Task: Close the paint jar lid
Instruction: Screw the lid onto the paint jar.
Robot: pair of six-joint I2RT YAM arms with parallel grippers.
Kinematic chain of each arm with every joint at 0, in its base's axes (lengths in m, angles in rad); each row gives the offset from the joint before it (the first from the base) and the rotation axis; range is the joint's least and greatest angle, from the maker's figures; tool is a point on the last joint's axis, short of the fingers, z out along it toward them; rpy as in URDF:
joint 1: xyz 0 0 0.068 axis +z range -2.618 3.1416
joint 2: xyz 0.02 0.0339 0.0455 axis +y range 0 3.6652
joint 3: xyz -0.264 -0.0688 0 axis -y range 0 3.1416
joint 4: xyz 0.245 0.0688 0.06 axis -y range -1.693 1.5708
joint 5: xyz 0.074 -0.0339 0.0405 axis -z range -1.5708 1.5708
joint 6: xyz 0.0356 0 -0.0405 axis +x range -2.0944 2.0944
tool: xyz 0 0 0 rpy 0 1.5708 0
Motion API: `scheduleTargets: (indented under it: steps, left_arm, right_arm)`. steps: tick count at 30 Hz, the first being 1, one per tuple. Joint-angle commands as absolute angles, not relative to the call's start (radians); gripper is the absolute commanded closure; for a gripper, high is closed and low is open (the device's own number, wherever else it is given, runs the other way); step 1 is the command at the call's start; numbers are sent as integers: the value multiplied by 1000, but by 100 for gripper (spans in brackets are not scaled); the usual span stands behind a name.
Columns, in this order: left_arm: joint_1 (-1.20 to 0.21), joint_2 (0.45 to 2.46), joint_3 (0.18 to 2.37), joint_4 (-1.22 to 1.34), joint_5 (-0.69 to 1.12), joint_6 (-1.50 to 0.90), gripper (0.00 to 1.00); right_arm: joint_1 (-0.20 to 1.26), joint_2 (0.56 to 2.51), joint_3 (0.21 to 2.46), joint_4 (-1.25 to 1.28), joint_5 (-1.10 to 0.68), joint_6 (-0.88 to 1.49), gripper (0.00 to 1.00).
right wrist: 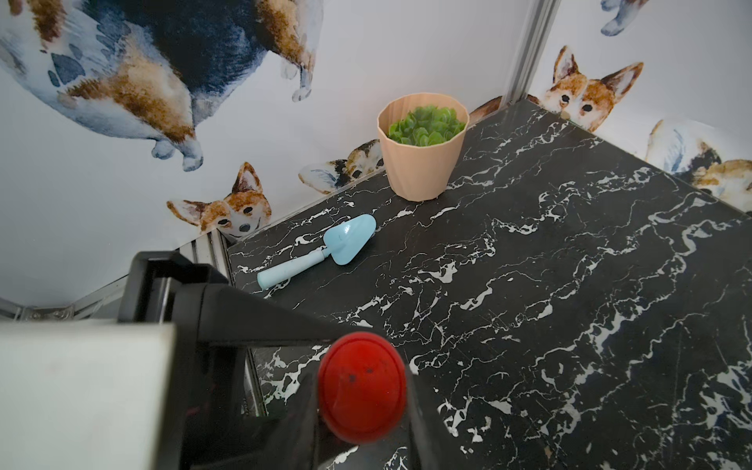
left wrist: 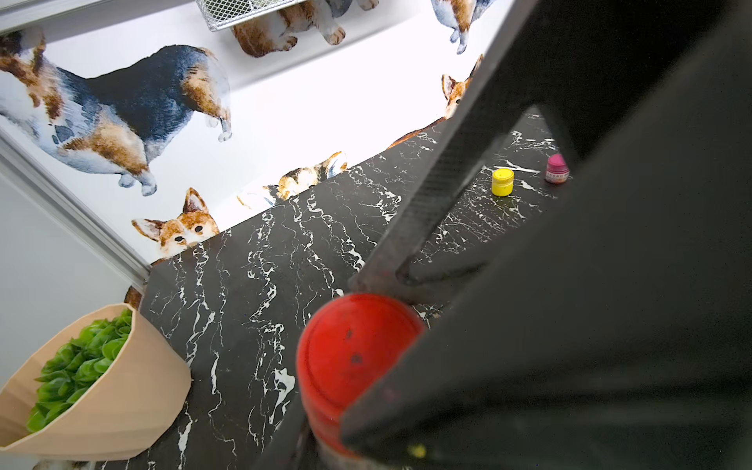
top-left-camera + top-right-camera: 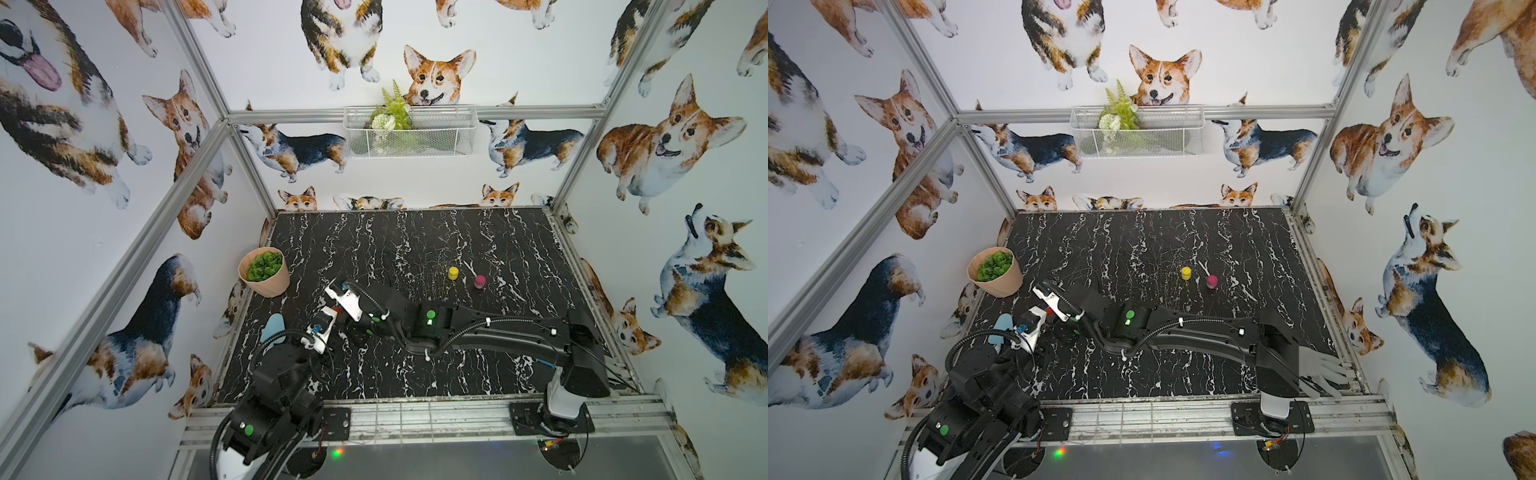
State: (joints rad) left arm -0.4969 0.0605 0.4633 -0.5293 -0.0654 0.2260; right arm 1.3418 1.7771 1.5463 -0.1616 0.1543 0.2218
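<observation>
Corgi-print walls (image 3: 519, 62); aluminium frame (image 3: 291, 116), wire basket (image 3: 449, 137) hung on it; black marble-look tabletop (image 3: 415, 241) (white veins).

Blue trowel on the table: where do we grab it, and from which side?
Grip the blue trowel by its handle, from straight above, jaws across its width. It lies flat on the table; the handle is narrow and straight, while the blade is wide and tapered.

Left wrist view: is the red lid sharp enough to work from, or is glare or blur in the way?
Left wrist: lid sharp, evenly lit; black hardware near the lens is blurred and hides much of the frame; wall behind the table is bright. Right wrist: lid slightly soft, no glare. Top views: wide-angle bowing, lid nearly hidden.
</observation>
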Motion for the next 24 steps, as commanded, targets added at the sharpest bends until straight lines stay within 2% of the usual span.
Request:
scheduleTargets:
  steps: [1,6,8,10,15,18,24]
  left_arm:
    - [-500,67,474,-282,13,254,72]
    - [-499,97,476,-287,45,245,72]
    - [-499,110,477,-291,60,245,72]
    - [-499,121,476,-288,86,241,72]
    - [-499,162,476,-282,209,229,72]
    - [-499,171,469,-267,324,209,72]
    - [-500,190,466,-236,506,163,72]
  right_arm:
    - [1340,1759,1502,-246,214,266,65]
    - [1310,1636,1390,-163,115,219,30]
    - [1287,1579,1343,-133,61,214,23]
    - [1261,1525,1292,-100,-14,203,1]
    - [1189,1402,1204,-48,-168,128,0]
    - [1175,1364,1218,-103,-166,29,0]
    - [1162,1348,1247,-161,-324,-183,8]
